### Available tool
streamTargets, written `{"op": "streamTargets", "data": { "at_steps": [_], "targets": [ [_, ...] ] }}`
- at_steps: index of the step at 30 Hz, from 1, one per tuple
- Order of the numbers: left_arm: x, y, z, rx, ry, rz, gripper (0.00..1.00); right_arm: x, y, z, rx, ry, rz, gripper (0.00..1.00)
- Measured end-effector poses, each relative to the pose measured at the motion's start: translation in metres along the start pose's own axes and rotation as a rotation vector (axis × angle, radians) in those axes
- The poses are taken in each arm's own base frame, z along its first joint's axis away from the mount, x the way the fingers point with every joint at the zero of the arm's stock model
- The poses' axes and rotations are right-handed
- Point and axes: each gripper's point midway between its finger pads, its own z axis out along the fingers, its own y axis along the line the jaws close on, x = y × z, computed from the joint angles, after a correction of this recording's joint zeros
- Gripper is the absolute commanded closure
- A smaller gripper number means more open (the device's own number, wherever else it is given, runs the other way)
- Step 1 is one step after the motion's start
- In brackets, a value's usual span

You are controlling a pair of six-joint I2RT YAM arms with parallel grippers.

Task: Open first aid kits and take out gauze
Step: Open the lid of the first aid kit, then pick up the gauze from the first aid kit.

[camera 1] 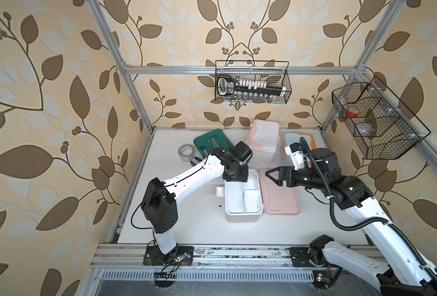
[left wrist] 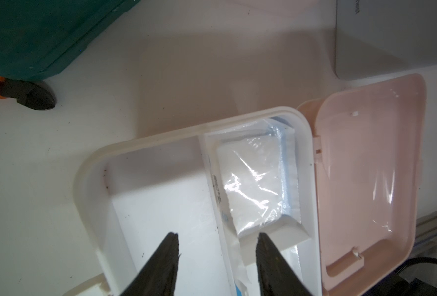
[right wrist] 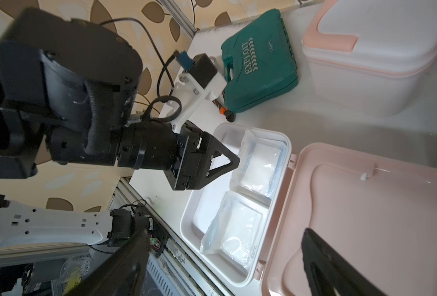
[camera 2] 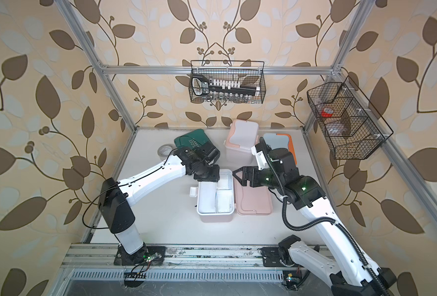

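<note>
My left gripper (left wrist: 217, 234) is over the open pink first aid kit (left wrist: 91, 164), jaws partway apart and clamping nothing. Below its fingers (left wrist: 172, 253) run the tray's divider (left wrist: 212, 164) and the printed edge of a gauze packet (left wrist: 253, 179). Neither tip touches that edge. This packet lies in the compartment just ahead of the gripper, on the hinge side. A second gauze packet (right wrist: 238, 230) fills the next compartment, back toward the wrist.

Just past the hinge, the pink lid (left wrist: 366, 166) lies open, inner face up. My right gripper (right wrist: 224, 230) hovers over it, jaws spread wide and holding nothing.

Farther ahead of the left gripper are the cutters (left wrist: 30, 94) against the green case (right wrist: 261, 66). The closed white kit with peach trim (camera 1: 263, 141) is out there too. The blue kit with orange trim (camera 1: 289, 139) stands beside it, partly behind the right arm.
</note>
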Motion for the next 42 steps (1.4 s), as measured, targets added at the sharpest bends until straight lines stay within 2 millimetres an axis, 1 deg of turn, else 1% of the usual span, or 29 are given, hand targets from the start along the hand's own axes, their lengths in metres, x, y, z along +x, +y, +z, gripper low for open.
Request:
{"op": "streamTargets", "data": {
  "at_steps": [2, 5, 7, 11, 13, 15, 19, 23, 25, 28, 29, 32, 34, 37, 40, 42],
  "targets": [
    [0.001, 0.001, 0.006, -0.012, 0.014, 0.001, 0.54, 0.006, -0.001, 0.008, 0.001, 0.029, 0.002, 0.10],
    [0.001, 0.001, 0.010, -0.021, 0.025, 0.001, 0.58, 0.013, -0.002, 0.016, -0.001, 0.057, 0.001, 0.10],
    [-0.001, 0.000, 0.012, -0.022, 0.028, 0.003, 0.64, 0.017, -0.003, 0.019, -0.002, 0.068, 0.000, 0.10],
    [-0.001, 0.000, 0.016, -0.028, 0.036, 0.010, 0.79, 0.020, -0.003, 0.023, -0.008, 0.076, -0.003, 0.11],
    [-0.001, 0.000, 0.017, -0.028, 0.037, 0.014, 0.82, 0.020, -0.003, 0.024, -0.008, 0.076, -0.003, 0.11],
    [-0.001, 0.000, 0.017, -0.029, 0.037, 0.016, 0.87, 0.020, -0.003, 0.024, -0.012, 0.074, -0.004, 0.11],
    [-0.001, 0.000, 0.017, -0.028, 0.037, 0.018, 1.00, 0.020, -0.002, 0.026, -0.022, 0.074, -0.005, 0.11],
    [-0.001, 0.000, 0.016, -0.027, 0.036, 0.019, 1.00, 0.021, -0.002, 0.027, -0.022, 0.074, -0.005, 0.11],
    [-0.001, 0.000, 0.012, -0.025, 0.031, 0.020, 1.00, 0.022, -0.003, 0.027, -0.022, 0.075, -0.005, 0.11],
    [-0.004, 0.001, -0.002, -0.020, 0.005, 0.020, 1.00, 0.022, -0.002, 0.027, -0.025, 0.076, -0.005, 0.11],
    [-0.005, 0.003, -0.010, -0.017, -0.010, 0.017, 1.00, 0.022, -0.002, 0.027, -0.025, 0.076, -0.005, 0.10],
    [-0.012, 0.007, -0.040, 0.017, -0.074, 0.001, 1.00, 0.023, -0.003, 0.028, -0.025, 0.078, -0.004, 0.06],
    [-0.016, 0.016, -0.063, 0.041, -0.125, -0.022, 1.00, 0.025, -0.004, 0.029, -0.026, 0.082, -0.001, 0.01],
    [-0.021, 0.040, -0.094, 0.069, -0.200, -0.080, 1.00, 0.026, -0.003, 0.030, -0.035, 0.086, 0.002, 0.00],
    [-0.025, 0.075, -0.116, 0.068, -0.269, -0.163, 1.00, 0.027, -0.001, 0.032, -0.046, 0.088, -0.001, 0.00],
    [-0.027, 0.106, -0.127, 0.049, -0.315, -0.236, 1.00, 0.029, 0.000, 0.033, -0.051, 0.092, -0.002, 0.00]
  ]
}}
